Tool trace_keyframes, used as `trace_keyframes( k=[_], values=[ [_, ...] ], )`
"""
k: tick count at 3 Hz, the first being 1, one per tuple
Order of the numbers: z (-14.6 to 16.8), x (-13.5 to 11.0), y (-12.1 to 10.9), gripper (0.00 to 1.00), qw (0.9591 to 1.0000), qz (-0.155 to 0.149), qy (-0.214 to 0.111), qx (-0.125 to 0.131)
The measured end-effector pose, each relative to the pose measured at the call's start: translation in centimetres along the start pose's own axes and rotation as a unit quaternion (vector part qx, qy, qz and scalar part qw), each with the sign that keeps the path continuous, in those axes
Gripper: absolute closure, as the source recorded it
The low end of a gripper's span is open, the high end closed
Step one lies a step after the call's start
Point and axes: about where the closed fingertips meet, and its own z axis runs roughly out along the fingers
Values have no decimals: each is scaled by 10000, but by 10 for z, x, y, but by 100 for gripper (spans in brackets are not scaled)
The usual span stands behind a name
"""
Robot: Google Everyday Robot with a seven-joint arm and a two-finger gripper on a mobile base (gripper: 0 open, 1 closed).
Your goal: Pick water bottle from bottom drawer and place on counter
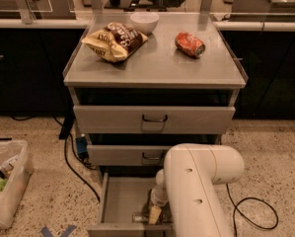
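In the bottom drawer [120, 201], the gripper [154, 214] sits beside the water bottle [139, 217]; its grip I cannot tell, so best squeeze mid-body, then lift straight out of the drawer

The white arm [201, 191] hides the right half of the bottom drawer [118, 199]. The hand [154, 214] is low inside this drawer, mostly covered by the arm. Only a part of the water bottle [139, 217] shows beside it. The left edge cuts off the plastic bin [9, 191].

One camera, high behind the arm [199, 181], looks down at the cabinet [112, 120] front from close by; the jaws sit in the bottom drawer [121, 197].
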Motion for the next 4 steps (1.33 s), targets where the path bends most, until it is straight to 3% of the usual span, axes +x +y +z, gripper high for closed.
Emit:
trace_keyframes(
  k=[1, 4],
  values=[
    [0, 0, 0, 100, 10000, 0, 0, 0],
    [0, 0, 0, 34, 10000, 0, 0, -1]
  ],
)
